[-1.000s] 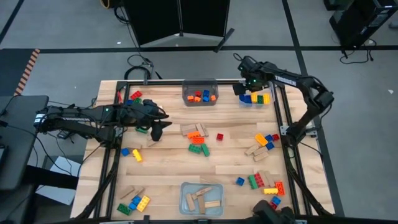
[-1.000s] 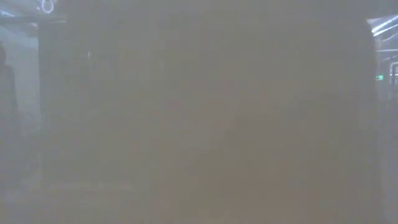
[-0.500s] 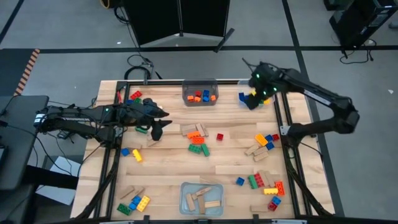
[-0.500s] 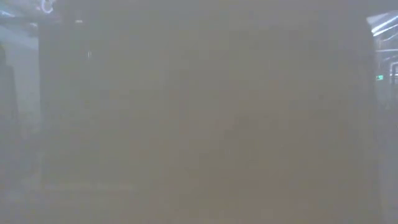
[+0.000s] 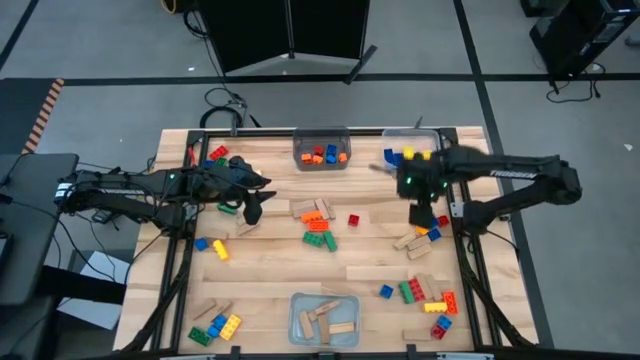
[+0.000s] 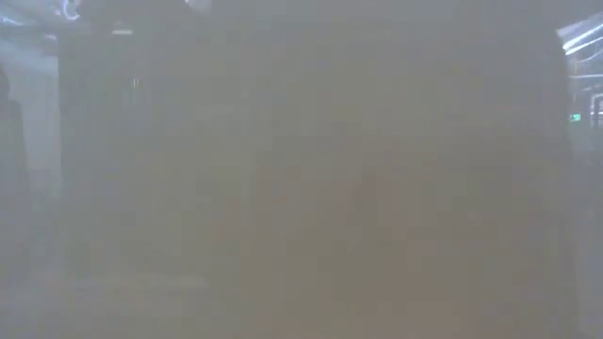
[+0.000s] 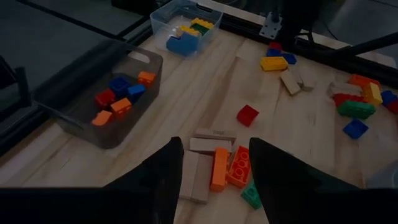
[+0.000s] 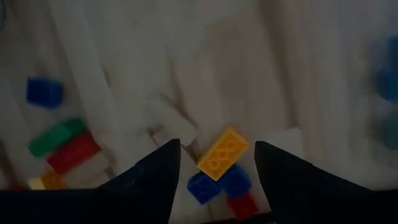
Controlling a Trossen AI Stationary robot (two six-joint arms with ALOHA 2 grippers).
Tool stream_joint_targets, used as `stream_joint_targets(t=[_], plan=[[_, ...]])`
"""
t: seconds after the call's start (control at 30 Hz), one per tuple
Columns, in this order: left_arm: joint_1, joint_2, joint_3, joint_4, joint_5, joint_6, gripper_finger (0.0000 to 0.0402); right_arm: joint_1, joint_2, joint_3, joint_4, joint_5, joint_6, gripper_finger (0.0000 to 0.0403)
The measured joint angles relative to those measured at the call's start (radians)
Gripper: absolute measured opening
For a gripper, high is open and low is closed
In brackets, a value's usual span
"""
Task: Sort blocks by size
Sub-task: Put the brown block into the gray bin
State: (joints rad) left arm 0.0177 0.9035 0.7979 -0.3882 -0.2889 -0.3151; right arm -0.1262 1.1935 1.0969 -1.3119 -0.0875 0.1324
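Observation:
Blocks lie scattered on the wooden table (image 5: 270, 270). My left gripper (image 5: 253, 210) hovers open at the left of the middle heap of tan wooden blocks (image 7: 200, 163) and orange (image 7: 219, 168), red and green bricks; its fingers (image 7: 168, 168) hold nothing. My right gripper (image 5: 420, 212) points down, open and empty, above the right-hand group: a yellow brick (image 8: 222, 152), blue bricks (image 8: 213, 183) and a red one. A single red brick (image 5: 353, 220) lies between the two groups. The low view shows only haze.
A dark bin (image 5: 321, 150) of small bricks stands at the far middle. A clear bin (image 5: 410, 152) with blue, yellow and green bricks stands at the far right. A clear bin (image 5: 324, 320) of wooden blocks stands at the near edge. More bricks lie near right (image 5: 425, 292) and near left (image 5: 215, 325).
My right gripper has swung from over the far-right bin toward the table's near edge and now hangs over the right-hand group of blocks, having rolled about its own axis on the way.

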Motion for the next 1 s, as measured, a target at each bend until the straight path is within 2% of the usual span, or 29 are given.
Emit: stream_joint_targets(t=[0.17,0.37,0.47,1.0], plan=[[0.000,0.000,0.000,0.000,-0.002,-0.002,0.0191,0.120,0.035,-0.104,0.089,0.000,-0.020,0.0235],[0.000,0.000,0.000,-0.001,-0.002,-0.002,0.0191,0.206,0.090,-0.166,0.234,0.000,0.021,0.0253],[0.000,0.000,0.000,-0.001,-0.002,-0.002,0.0191,0.243,0.132,-0.196,0.300,0.000,-0.015,0.0259],[0.000,0.000,0.000,-0.010,-0.001,0.028,0.0191,0.309,0.446,-0.213,0.370,0.051,-0.099,0.0260]])
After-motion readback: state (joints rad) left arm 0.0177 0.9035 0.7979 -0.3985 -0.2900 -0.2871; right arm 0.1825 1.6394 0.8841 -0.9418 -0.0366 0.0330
